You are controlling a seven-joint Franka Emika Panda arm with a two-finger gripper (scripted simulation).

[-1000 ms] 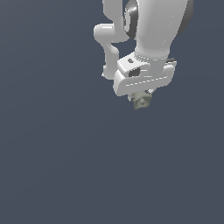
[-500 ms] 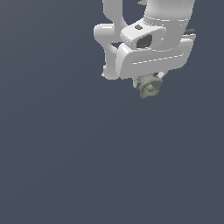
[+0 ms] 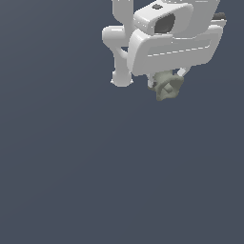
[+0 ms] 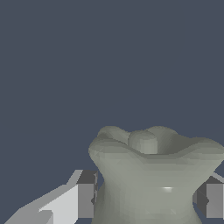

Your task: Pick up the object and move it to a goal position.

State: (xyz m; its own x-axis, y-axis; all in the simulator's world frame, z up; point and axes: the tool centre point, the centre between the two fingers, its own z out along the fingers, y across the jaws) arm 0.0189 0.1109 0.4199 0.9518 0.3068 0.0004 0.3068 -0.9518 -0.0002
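Observation:
The object, a small lumpy olive-grey piece with knobbly bumps, hangs just under the white hand of the arm near the top of the exterior view, right of centre. My gripper is shut on it, and the hand's body hides most of the fingers there. In the wrist view the object fills the space between the two fingertips, one pad pressed on each side, with my gripper closed around its narrow waist.
A plain dark blue-grey surface fills both views. The white arm links rise out of the exterior view's top edge.
The arm has risen and swung towards the exterior view's right and closer to the camera, carrying the object with it. The grip has not changed.

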